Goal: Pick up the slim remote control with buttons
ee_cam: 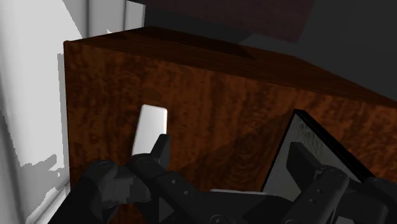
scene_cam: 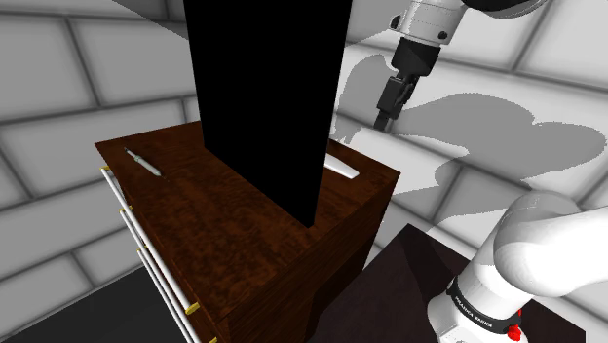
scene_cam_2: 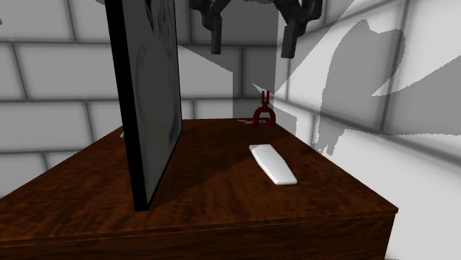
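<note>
While end effector [scene_cam_2: 251, 49] hangs fingers apart, white remote [scene_cam_2: 272, 164] lies on dark wood dresser [scene_cam_2: 222, 210]; block walls [scene_cam_2: 44, 74] behind.

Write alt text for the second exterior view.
A slim white remote lies flat on a dark wooden cabinet top, the open black gripper hanging above it without touching. A tall dark panel stands upright to the view's left, and a small dark red object sits behind the remote, before a pale brick wall.

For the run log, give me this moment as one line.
stage: pre-grasp | end effector: open, raised above dresser, clear of remote | remote: white, flat on dresser beside upright dark panel | grasp: not yet
</note>
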